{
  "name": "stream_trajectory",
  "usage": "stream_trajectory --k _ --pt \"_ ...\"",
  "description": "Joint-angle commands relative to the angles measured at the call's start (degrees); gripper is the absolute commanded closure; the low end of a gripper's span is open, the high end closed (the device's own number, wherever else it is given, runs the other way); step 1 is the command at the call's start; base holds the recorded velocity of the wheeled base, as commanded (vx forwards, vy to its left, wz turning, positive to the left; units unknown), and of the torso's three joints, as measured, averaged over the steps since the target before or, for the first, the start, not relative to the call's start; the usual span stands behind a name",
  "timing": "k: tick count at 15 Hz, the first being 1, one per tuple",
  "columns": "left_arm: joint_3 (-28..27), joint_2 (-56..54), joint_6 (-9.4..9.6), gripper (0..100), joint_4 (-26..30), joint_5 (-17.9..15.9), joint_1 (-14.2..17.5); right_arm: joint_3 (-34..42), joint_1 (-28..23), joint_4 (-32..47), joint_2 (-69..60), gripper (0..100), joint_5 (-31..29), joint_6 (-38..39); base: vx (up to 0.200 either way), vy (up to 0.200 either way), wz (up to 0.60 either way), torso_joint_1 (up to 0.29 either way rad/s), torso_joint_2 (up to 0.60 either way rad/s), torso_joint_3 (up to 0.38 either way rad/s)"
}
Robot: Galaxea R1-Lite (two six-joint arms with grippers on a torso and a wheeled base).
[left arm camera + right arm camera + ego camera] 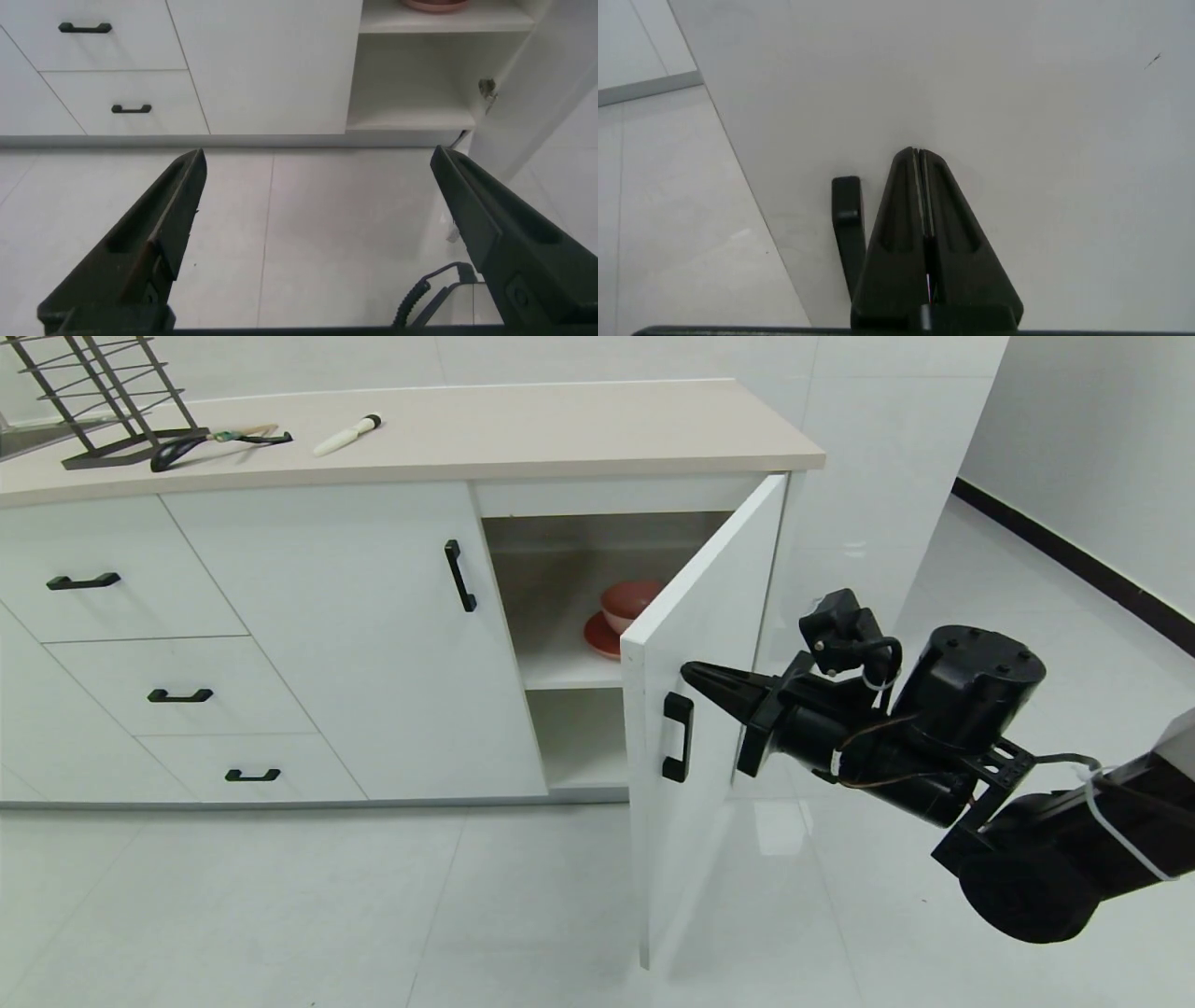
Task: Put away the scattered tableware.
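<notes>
this was a kitchen: white cabinets [355,644] and drawers [121,616] ran under a pale surface [560,425]. a wire rack [126,448] stood on it, and a red bowl [627,600] and plate [597,637] sat on a cabinet shelf [565,667].

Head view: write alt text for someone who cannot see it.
The right gripper, fingers shut, points at the outer face of an open cabinet door, above its black handle. Inside, a red bowl sits on a red plate on the shelf; a wire rack and a white utensil are on the countertop.
</notes>
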Motion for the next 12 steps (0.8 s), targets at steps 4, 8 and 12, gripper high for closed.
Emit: stream_trajectory --k 4,8,12 --pt "0.0 0.0 0.03 0 0.1 0.0 0.0 -6.8 2.6 -0.6 6.0 100 -0.1 0.3 0.0 0.0 0.0 0.0 0.0 0.0" --pt "0.0 0.0 0.03 0 0.1 0.0 0.0 -10.6 2.8 -0.7 8.9 100 -0.1 0.3 0.0 0.0 0.0 0.0 0.0 0.0" --pt "0.0 0.0 0.12 0 0.1 0.0 0.1 -13.5 4.0 -1.4 10.8 100 -0.2 1.3 0.0 0.0 0.0 0.0 0.0 0.0"
